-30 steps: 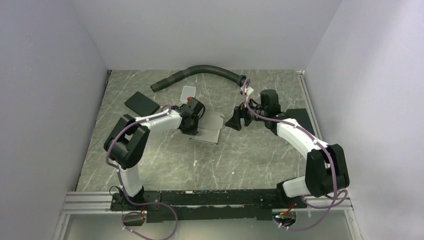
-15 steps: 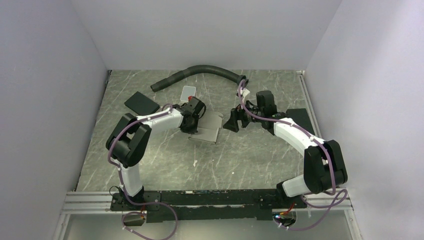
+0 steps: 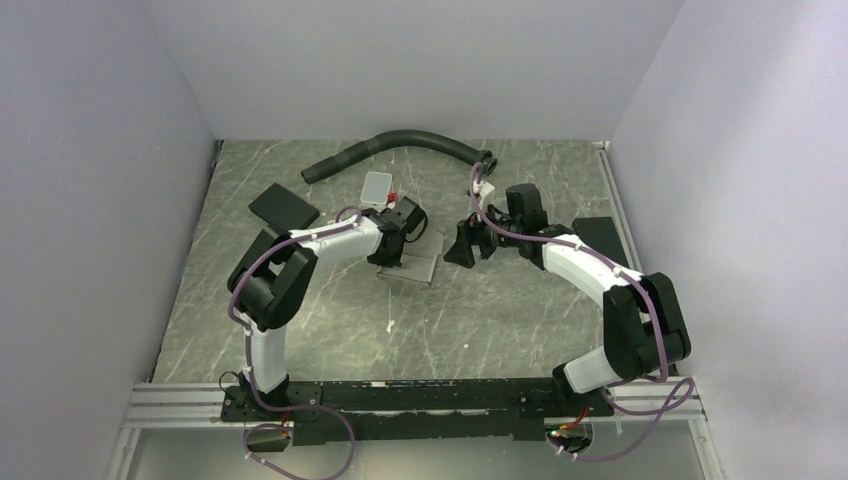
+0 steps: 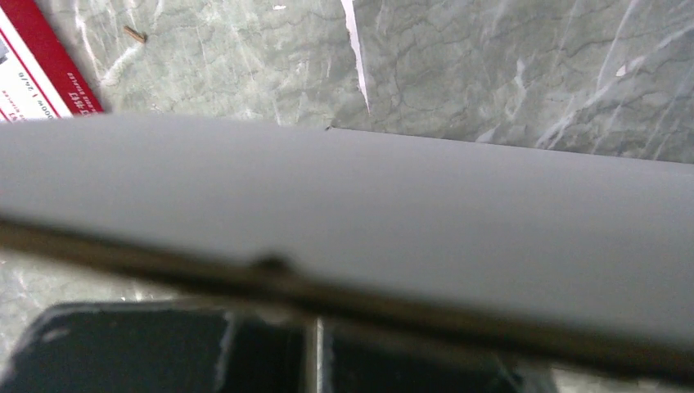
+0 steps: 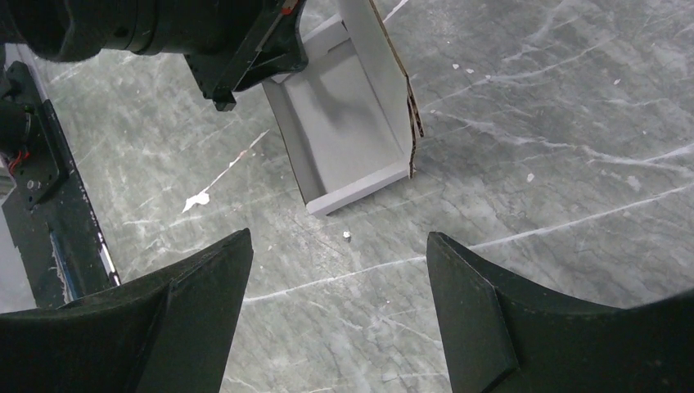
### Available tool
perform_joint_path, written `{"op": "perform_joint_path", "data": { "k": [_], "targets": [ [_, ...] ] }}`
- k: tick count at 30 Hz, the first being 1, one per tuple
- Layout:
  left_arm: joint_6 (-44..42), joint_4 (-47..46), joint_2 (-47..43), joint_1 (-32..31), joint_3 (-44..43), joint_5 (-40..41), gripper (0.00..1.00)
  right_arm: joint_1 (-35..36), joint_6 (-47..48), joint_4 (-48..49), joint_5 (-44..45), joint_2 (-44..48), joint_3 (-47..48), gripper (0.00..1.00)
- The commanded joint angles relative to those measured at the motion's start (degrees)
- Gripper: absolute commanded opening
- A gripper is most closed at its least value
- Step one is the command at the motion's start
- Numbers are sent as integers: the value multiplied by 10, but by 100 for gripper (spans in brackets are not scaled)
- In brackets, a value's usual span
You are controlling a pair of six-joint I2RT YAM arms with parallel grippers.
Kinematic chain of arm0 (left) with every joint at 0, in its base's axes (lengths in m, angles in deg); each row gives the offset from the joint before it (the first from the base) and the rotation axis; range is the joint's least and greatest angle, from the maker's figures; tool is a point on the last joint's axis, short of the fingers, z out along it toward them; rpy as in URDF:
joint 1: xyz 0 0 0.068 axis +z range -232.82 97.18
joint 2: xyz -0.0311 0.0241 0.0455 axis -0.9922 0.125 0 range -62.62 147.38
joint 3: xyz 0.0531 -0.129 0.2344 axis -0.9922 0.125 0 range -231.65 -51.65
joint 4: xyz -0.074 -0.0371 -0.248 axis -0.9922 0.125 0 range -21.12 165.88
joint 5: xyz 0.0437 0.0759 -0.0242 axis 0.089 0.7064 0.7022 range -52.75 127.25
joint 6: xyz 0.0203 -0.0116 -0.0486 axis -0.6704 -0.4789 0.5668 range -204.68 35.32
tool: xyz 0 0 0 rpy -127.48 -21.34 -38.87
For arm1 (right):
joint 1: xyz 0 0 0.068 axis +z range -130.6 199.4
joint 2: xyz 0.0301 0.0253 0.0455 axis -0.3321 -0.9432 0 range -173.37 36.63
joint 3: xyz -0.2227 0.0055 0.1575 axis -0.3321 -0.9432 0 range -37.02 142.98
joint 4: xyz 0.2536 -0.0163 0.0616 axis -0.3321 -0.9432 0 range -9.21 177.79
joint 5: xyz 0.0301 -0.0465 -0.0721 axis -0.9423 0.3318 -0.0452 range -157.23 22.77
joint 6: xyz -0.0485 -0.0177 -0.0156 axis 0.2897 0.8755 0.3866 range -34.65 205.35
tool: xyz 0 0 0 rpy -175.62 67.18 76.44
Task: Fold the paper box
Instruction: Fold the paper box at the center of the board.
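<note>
Clamping shut on a box (image 3: 421, 264) flap, the left gripper (image 3: 392, 252) grips its left side. Box sits half-folded on the worktop (image 3: 480, 315) between the arms. Right gripper (image 5: 337, 240) hangs near its right side, jaws wide, not touching.

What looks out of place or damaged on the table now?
The paper box is only half formed: one side wall stands up, showing a raw brown edge, while the left claw grips its other side. A small white scrap lies loose on the table near it.
</note>
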Motion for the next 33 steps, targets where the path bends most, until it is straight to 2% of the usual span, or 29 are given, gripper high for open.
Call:
{"op": "perform_joint_path", "data": {
  "k": [1, 2, 5, 7, 10, 23, 33],
  "targets": [
    [-4, 28, 31, -7, -10, 54, 1, 1, 4, 0, 7, -7, 23, 81],
    [-8, 22, 31, -6, -7, 45, 2, 1, 5, 0, 7, -8, 24, 81],
    [-9, 15, 26, -7, -5, 23, 19, 1, 5, -1, 6, -8, 24, 82],
    [-7, 9, 17, -6, -5, 9, 27, 1, 5, -2, 6, -8, 24, 82],
    [-5, 4, 2, -5, -4, -3, 31, 1, 5, -3, 5, -8, 25, 82],
    [0, -14, -45, 13, 8, -34, 34, 1, 5, -4, 1, -10, 26, 82],
    [7, -65, -75, 61, 50, -128, 34, 2, 7, -5, -1, -11, 26, 82]
  ]
}}
